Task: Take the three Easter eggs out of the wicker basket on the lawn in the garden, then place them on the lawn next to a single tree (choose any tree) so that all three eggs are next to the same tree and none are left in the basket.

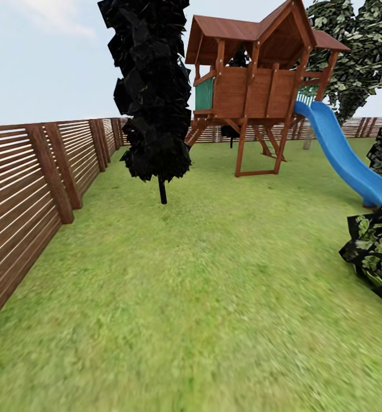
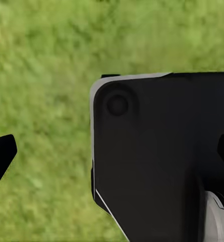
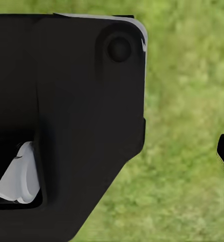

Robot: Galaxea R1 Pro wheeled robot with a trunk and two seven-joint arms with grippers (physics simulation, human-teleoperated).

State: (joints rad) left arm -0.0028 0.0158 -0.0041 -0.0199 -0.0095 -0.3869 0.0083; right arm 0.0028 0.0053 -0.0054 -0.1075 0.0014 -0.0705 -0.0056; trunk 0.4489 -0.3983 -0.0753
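Lawn (image 1: 202,297), bare, nearest; no eggs or basket sighted.
Speckled tree (image 1: 351,57) stands behind the playhouse (image 1: 253,86); gripper states indeterminable.

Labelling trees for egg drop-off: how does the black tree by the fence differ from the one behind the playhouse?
The black tree is all-black, narrow and columnar on a thin dark trunk; the tree behind the playhouse has dark foliage speckled whitish-green, spreading wide. The black one stands nearer, left of the playhouse; the speckled one farther right. Both rise from the lawn.
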